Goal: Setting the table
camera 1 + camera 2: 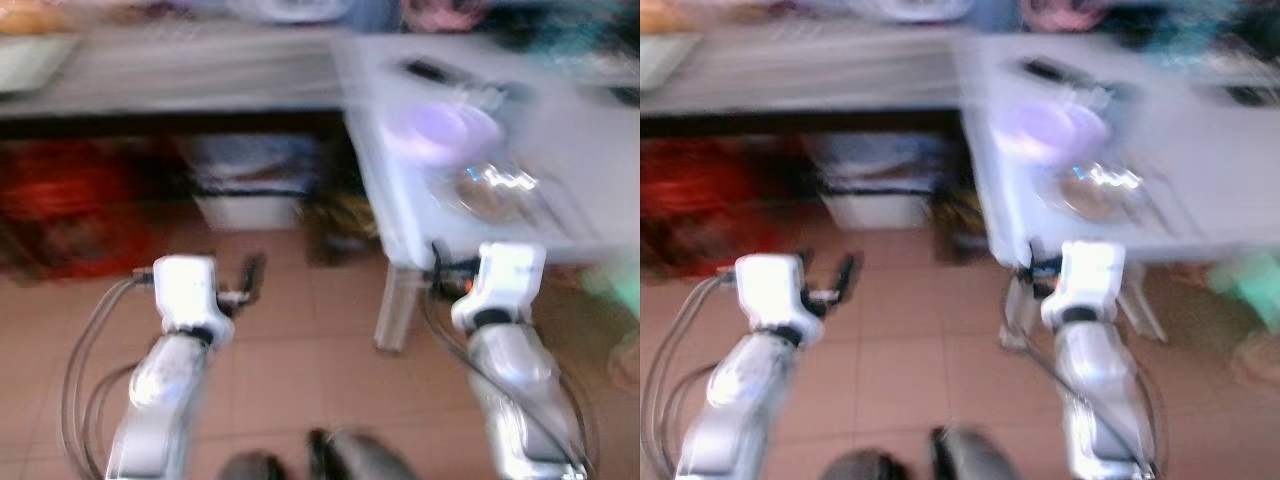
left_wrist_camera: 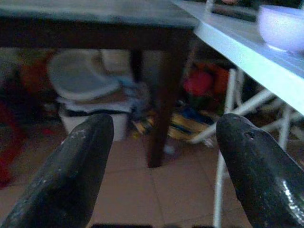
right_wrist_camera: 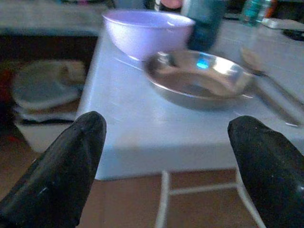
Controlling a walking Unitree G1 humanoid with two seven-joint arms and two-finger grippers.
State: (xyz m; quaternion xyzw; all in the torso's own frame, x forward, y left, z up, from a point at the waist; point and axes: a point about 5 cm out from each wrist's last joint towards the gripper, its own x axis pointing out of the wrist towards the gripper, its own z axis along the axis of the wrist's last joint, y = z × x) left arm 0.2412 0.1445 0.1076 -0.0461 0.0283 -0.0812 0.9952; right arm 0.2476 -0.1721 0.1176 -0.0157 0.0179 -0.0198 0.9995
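A white folding table (image 1: 400, 215) stands ahead on my right. On it sit a pale lilac bowl (image 3: 145, 31) and, nearer the edge, a shiny metal plate (image 3: 199, 76) with a spoon (image 3: 266, 71) beside it. My right gripper (image 3: 166, 156) is open, held just short of the table's near edge and a little above it. Out over the tiled floor, left of the table, my left gripper (image 2: 161, 161) is open with nothing between its fingers. The head views are blurred.
A long dark-legged bench or counter (image 1: 180, 70) runs across the back. Under it are a white bin with a lid (image 2: 83, 80), red things (image 1: 70, 200) and a yellow bag (image 2: 183, 126). Bottles (image 3: 204, 19) stand at the table's far side. Tiled floor (image 1: 300, 330) lies ahead.
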